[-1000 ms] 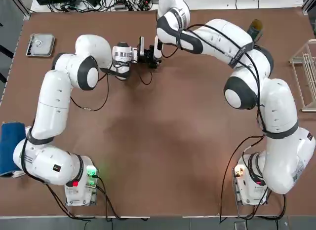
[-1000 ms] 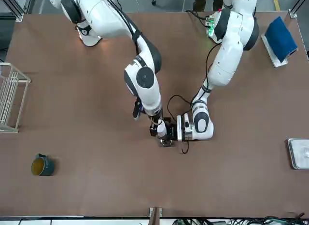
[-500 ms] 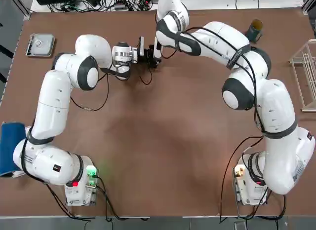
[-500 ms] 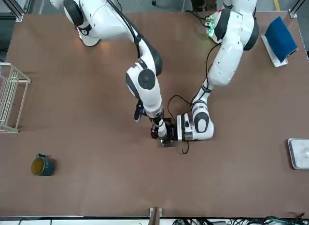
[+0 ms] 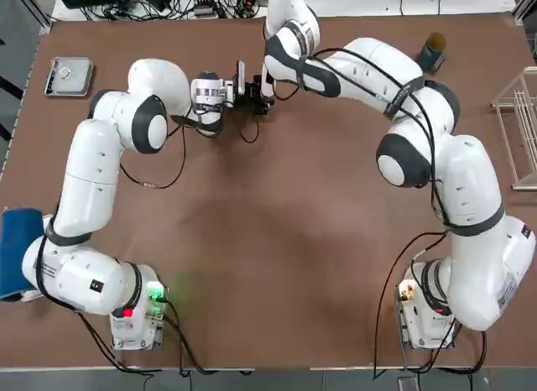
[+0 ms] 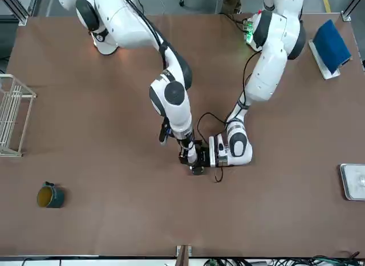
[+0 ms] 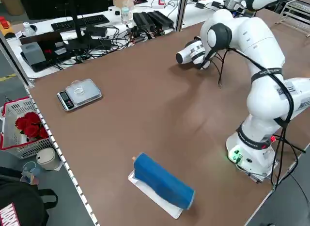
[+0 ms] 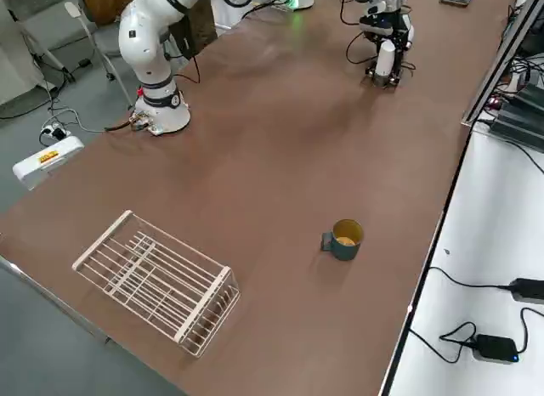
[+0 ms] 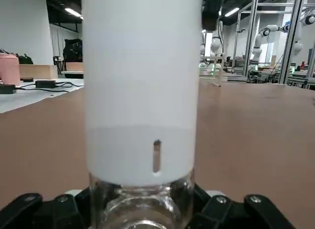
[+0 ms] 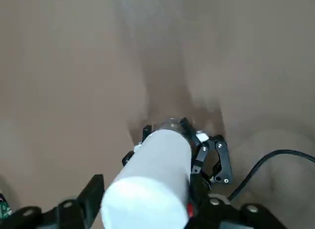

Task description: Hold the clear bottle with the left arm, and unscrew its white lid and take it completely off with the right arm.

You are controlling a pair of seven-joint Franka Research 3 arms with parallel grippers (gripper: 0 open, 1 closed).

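white plastic, by the look of it, is what i'm after: the tall lid (image 9: 142, 81) sits on the clear bottle (image 9: 142, 209), upright between the two arms near the table's (image 5: 277, 265) far side. my left gripper (image 10: 171, 125) has its jaws clamped on the bottle, below the lid. my right gripper (image 10: 147, 187) is over the lid, one jaw on each side of it; i cannot tell whether they bear on it.

i'd expect both pieces to be light, the lid stiff and smooth enough to slip under a lazy grip. the bottle looks like glass or hard clear plastic, so i'd hold it snugly, not crush it. for the lid, i'd take the straight wall with the jaws square to it, clear of the rounded end, and turn in line with the bottle. a tilt could wrench it out of the left jaws.

i see no contents through the bottle's clear part. the teal mug (image 8: 342, 240) has a yellowish inside, and past the table a white basket (image 7: 24, 126) holds red flowers (image 7: 32, 125).
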